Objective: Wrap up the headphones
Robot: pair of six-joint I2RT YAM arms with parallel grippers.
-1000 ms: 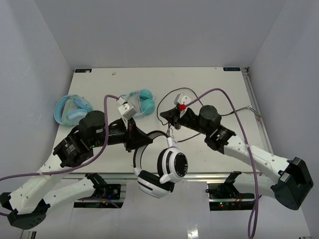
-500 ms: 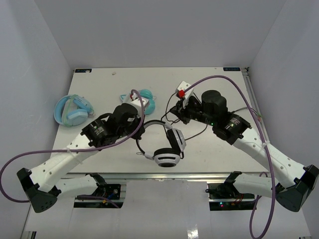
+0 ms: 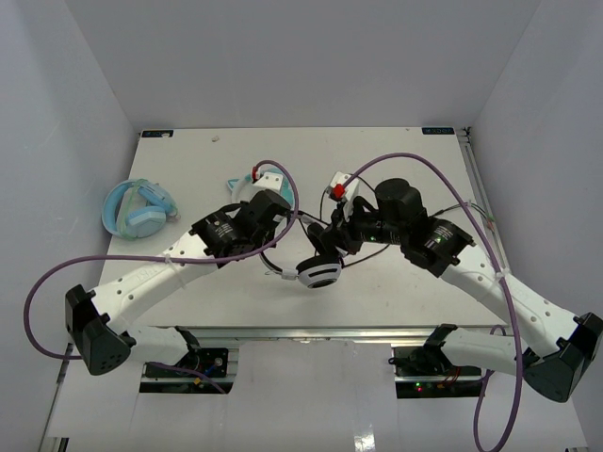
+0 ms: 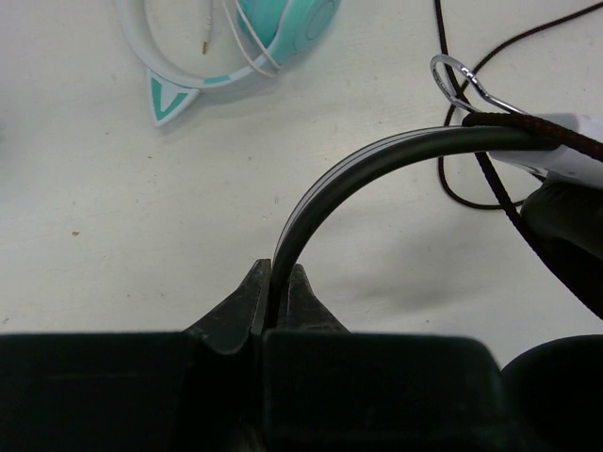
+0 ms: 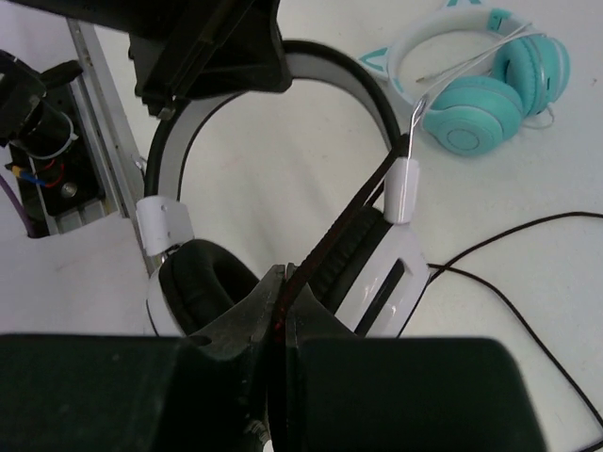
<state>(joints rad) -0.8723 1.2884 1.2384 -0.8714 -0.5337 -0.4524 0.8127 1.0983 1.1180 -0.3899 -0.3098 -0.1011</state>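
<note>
Near the left edge of the counter (image 3: 396, 151), chunky light-blue headphones (image 3: 138, 209); farther in, toward the far edge, teal cat-ear headphones (image 5: 480, 104).

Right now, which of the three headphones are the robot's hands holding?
The black-and-white headphones: the left gripper pinches the headband, the right gripper the cable. The teal cat-ear headphones and the light-blue headphones lie untouched on the table.

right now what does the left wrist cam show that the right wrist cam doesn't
Left wrist only: the left gripper seen at its fingertips, closed on the thin black headband. Right wrist only: the right gripper pinching the black cable, both earcups with their black pads, and the table's edge rail. Both: the headband, the cable and the teal cat-ear headphones.
</note>
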